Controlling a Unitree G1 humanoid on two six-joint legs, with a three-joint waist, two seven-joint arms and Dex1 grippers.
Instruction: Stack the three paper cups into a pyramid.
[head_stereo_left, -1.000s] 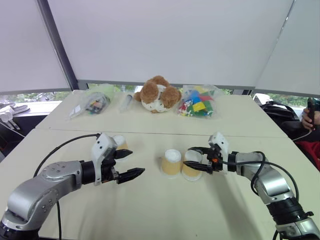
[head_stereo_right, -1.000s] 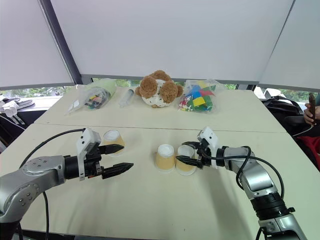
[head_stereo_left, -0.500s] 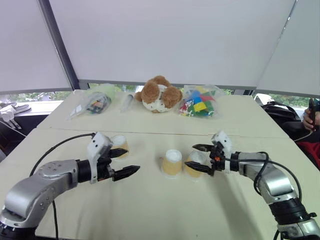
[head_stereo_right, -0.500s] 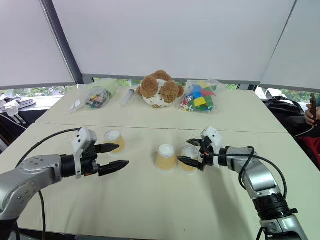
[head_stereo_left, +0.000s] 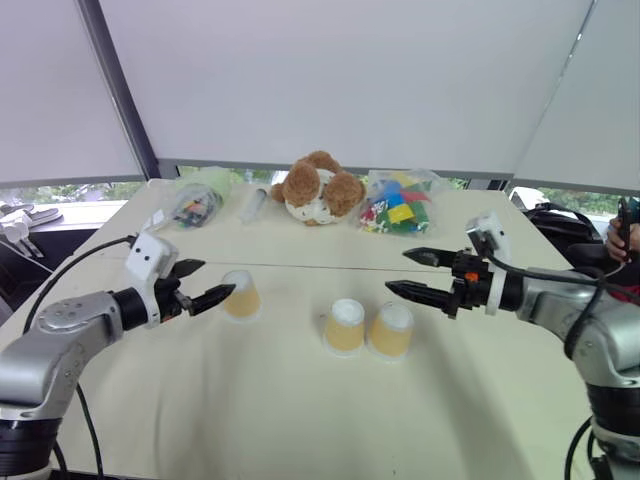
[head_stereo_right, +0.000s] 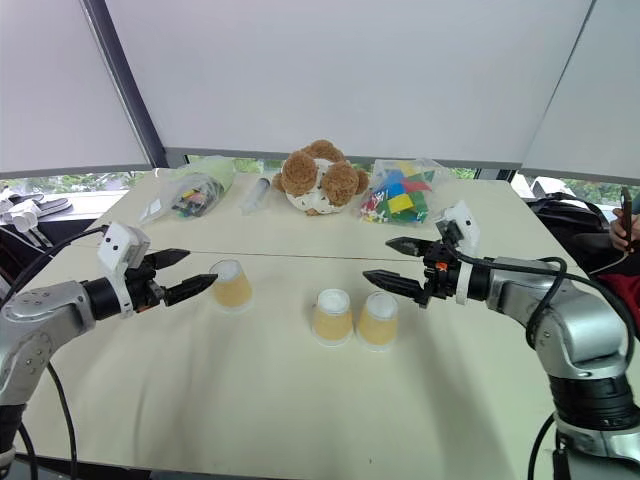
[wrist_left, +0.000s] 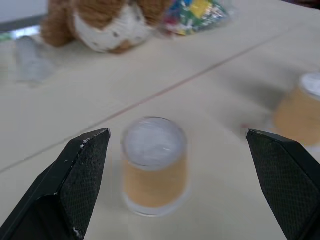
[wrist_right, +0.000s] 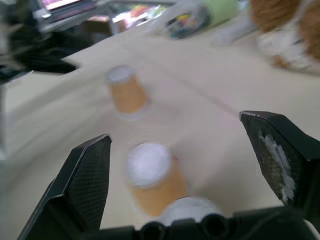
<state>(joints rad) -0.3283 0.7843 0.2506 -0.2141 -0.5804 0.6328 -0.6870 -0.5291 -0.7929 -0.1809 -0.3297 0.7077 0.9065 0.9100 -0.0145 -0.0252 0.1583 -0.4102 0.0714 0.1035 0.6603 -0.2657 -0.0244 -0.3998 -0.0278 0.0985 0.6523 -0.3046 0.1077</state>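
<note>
Two paper cups (head_stereo_left: 367, 328) below right gripper (head_stereo_left: 418, 273), third cup (head_stereo_left: 241, 295) beside left gripper (head_stereo_left: 196, 283)

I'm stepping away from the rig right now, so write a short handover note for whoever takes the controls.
Left gripper: open, holding nothing, raised higher than the lone cup and just to its left.
Right gripper: open, holding nothing, raised above and to the right of the cup pair.
Cups: two upside-down cups, left one and right one, stand side by side mid-table; the lone cup stands upside down, apart to their left.
Done: the two-cup base looks set.
Left: grasp the lone cup, probably with the left gripper, and set it on top of the pair.
</note>
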